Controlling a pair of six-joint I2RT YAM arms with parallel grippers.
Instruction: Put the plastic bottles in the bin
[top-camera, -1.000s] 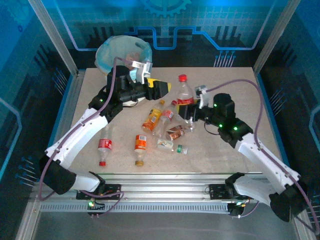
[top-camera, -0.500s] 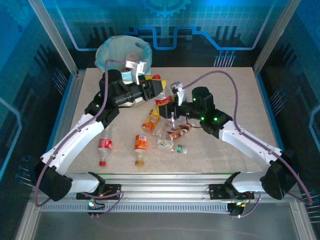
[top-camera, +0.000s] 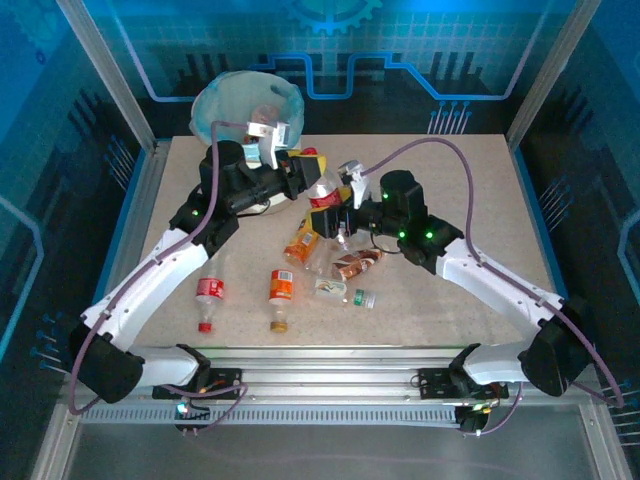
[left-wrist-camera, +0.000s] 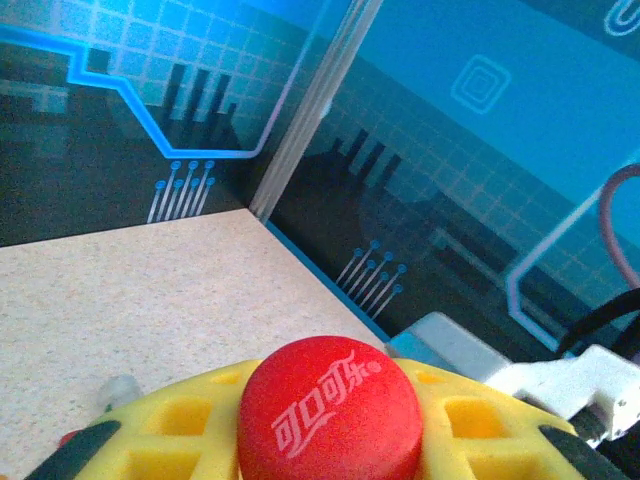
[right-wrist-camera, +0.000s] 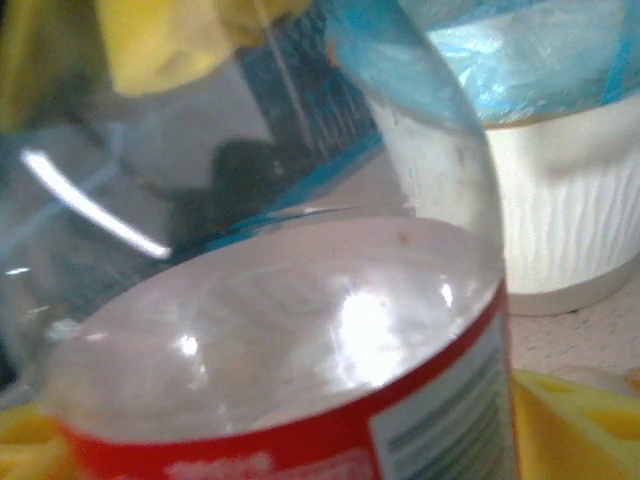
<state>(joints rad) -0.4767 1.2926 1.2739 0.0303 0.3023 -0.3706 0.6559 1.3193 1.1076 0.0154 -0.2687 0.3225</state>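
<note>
Near the middle of the surface (top-camera: 460, 190), toward its far side, the two arms meet over one cola bottle (top-camera: 324, 196) with a red label. The left gripper (top-camera: 308, 172) is clenched on the top of this bottle: in the left wrist view its yellow fingers (left-wrist-camera: 190, 425) sit on either side of the red cap (left-wrist-camera: 328, 408), pressed close against it. The right gripper (top-camera: 338, 208) is at the same bottle from the other side. In the right wrist view the clear body and red label stand between its yellow pads (right-wrist-camera: 580, 430), but I cannot tell whether they are pressing on the plastic or have let go. The bin (top-camera: 215, 100), white with a light-blue bag folded over its rim, stands at the far left corner, just behind the left arm's wrist; its ribbed white wall (right-wrist-camera: 570, 220) shows behind the bottle in the right wrist view. More bottles lie loose on the surface nearer the arm bases: an orange-labelled one (top-camera: 303, 238) just below the held bottle, a crushed one with a coppery label (top-camera: 352, 265) beside it, a small one with a green cap (top-camera: 342, 292), another orange-labelled one (top-camera: 281, 295), and a red-labelled one (top-camera: 208, 298) off to the left, close to the left arm.
</note>
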